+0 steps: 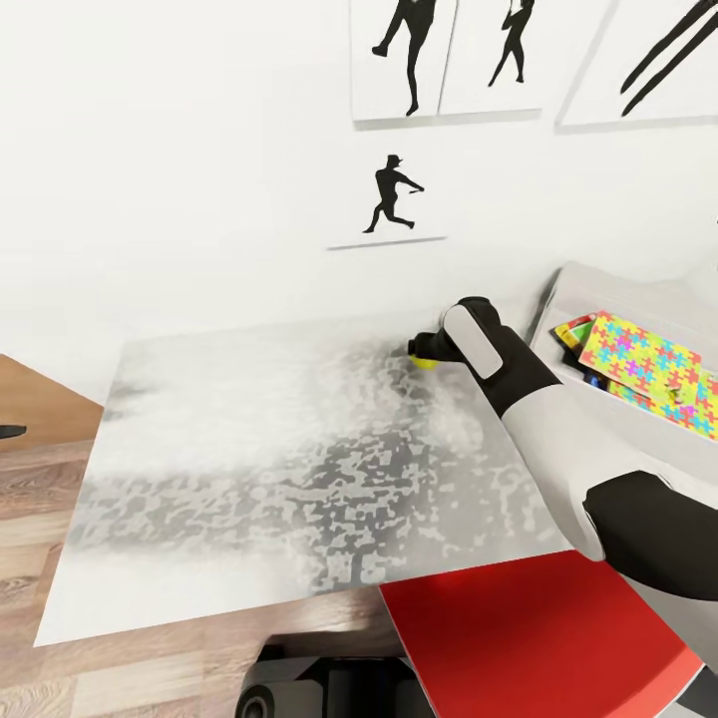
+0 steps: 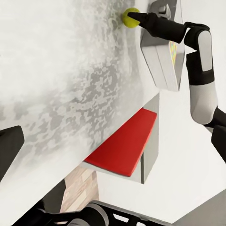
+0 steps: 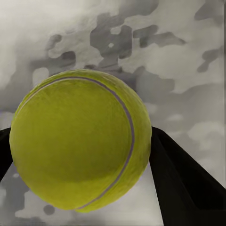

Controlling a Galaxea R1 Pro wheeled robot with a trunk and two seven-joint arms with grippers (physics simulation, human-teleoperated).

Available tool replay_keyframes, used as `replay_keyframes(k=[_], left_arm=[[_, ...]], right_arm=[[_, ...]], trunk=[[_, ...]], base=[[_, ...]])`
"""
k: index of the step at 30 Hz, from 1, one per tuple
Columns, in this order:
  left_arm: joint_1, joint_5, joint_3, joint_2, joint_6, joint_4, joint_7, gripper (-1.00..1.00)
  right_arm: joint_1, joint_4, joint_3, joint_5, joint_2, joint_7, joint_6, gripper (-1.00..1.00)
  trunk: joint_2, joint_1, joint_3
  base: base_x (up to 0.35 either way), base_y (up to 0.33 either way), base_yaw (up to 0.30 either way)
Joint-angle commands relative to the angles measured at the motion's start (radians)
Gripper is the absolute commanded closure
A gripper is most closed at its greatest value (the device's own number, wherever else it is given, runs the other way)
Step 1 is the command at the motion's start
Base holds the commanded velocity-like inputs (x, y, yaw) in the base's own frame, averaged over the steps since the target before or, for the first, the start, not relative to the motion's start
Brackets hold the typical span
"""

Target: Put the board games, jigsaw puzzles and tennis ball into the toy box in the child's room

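Note:
The yellow-green tennis ball point(image 1: 427, 361) lies at the far right of the mottled grey table point(image 1: 249, 469), close to the wall. My right gripper point(image 1: 423, 347) reaches over it. In the right wrist view the ball point(image 3: 80, 141) sits between the two dark fingers point(image 3: 188, 188), which press its sides. From the left wrist the ball point(image 2: 130, 17) shows at the tips of the right gripper point(image 2: 136, 18). The light-grey toy box point(image 1: 638, 444) stands just right of the arm, with a jigsaw puzzle point(image 1: 648, 374) in it over a bright printed box corner point(image 1: 570, 334). One dark left finger point(image 2: 10, 149) shows, well away from the ball.
A white wall with black silhouette pictures point(image 1: 391, 194) rises right behind the table. A red flat surface point(image 1: 529, 638) sits lower, at the table's near right corner. Wooden floor point(image 1: 40, 469) lies to the left. The robot's dark base point(image 1: 319, 688) is below the table's front edge.

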Motion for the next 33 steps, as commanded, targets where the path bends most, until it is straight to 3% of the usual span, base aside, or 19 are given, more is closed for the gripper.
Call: replay_keyframes(k=[1, 7, 13, 21, 33], left_arm=[[-0.005, 0.004, -0.008, 0.001, 0.008, 0.0, -0.003, -1.0], [-0.005, 0.004, -0.008, 0.002, 0.008, 0.0, -0.003, -1.0], [-0.006, 0.004, -0.008, 0.002, 0.008, 0.0, -0.002, -1.0], [-0.006, 0.004, -0.008, 0.002, 0.008, 0.0, -0.002, -1.0], [-0.006, 0.004, -0.008, 0.002, 0.008, 0.001, -0.002, -1.0]], right_arm=[[-0.001, -0.001, 0.003, -0.012, 0.0, -0.013, 0.0, 1.0], [-0.002, -0.011, 0.003, -0.012, 0.003, -0.013, 0.003, 1.0], [-0.003, -0.135, -0.001, -0.011, 0.0, -0.016, 0.046, 1.0], [-0.003, -0.247, -0.08, -0.007, 0.0, -0.033, 0.11, 1.0], [-0.008, -0.357, -0.096, -0.008, -0.003, -0.113, 0.12, 1.0]], trunk=[[-0.002, 0.001, 0.0], [-0.002, 0.001, 0.01], [-0.002, 0.001, 0.02], [-0.002, 0.001, 0.033], [-0.002, 0.001, 0.052]], base=[[0.0, 0.0, 0.0], [-0.099, 0.0, 0.0], [-0.283, 0.0, 0.0], [-0.1, 0.0, 0.0], [-0.002, 0.0, 0.0]])
